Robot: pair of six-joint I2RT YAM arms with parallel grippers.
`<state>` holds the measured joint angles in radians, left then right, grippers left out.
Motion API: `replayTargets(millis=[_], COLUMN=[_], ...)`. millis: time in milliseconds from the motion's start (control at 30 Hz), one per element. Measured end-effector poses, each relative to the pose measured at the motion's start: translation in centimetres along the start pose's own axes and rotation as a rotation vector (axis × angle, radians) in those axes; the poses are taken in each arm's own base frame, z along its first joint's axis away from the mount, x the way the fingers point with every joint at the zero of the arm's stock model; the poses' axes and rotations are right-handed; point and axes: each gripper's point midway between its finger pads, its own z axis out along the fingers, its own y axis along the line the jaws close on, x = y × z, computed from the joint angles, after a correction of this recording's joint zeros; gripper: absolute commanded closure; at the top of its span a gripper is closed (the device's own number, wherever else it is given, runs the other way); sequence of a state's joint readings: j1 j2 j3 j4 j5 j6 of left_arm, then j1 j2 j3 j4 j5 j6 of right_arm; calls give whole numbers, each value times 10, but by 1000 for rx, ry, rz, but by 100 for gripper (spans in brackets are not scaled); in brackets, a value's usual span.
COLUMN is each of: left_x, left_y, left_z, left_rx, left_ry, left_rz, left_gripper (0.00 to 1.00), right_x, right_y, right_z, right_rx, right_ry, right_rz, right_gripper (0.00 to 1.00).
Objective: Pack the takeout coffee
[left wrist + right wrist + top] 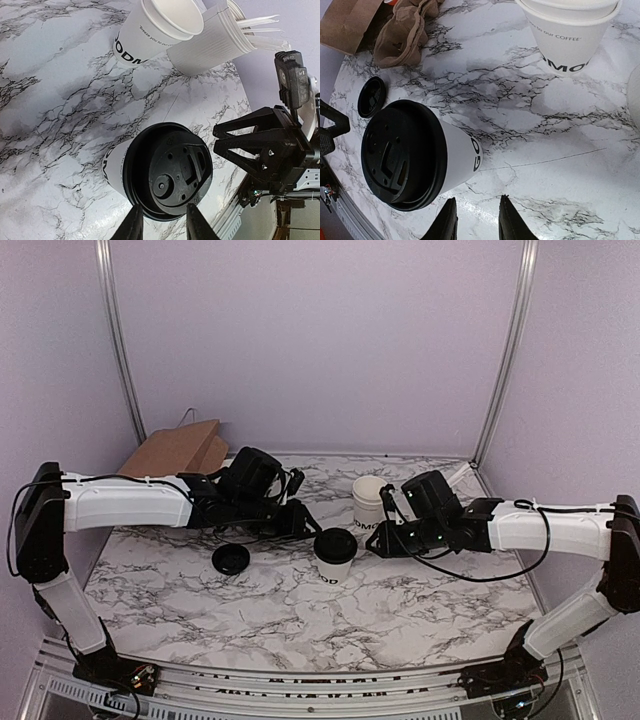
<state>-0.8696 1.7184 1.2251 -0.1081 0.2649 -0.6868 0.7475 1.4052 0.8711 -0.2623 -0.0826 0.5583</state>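
The takeout coffee cup (335, 562), capped with its black lid (335, 543), stands upright at mid-worktop, on the marble worktop (300, 630), between the left arm (130, 502) and the right arm (550, 528).

The left jaws stand parted just beside the lid's rim, gripping nothing; whether they touch it cannot be told. The right jaws are likewise parted and empty, with bare marble showing between them near the cup's side.

Every camera takes in at least part of both arms at once. The left wrist camera alone shows a ribbed white tub (210, 45) holding white plastic utensils (255, 25), beside a stack of white cups (150, 30). The right wrist camera picks up a spare black lid (371, 96) lying flat, well apart from the cup, with a brown paper bag (345, 22) and crumpled brown paper (405, 30) beyond.

The capped cup reads "GO" from the right wrist. The stack reads "ODM" and "Breeze you to" from the left, "our COFFEE" from the right.
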Motion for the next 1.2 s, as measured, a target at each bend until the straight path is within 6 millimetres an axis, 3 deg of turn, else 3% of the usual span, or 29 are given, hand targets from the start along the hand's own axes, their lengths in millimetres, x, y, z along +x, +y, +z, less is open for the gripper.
replayTargets(millis=[1200], left_x=[10], left_y=[3], left_z=[17], left_rx=[1], left_ry=[26], left_rz=[-8], left_gripper=[73], right_x=[1], right_y=[11], right_z=[12], right_rx=[-67], right_ry=[14], right_rz=[39], right_gripper=[71])
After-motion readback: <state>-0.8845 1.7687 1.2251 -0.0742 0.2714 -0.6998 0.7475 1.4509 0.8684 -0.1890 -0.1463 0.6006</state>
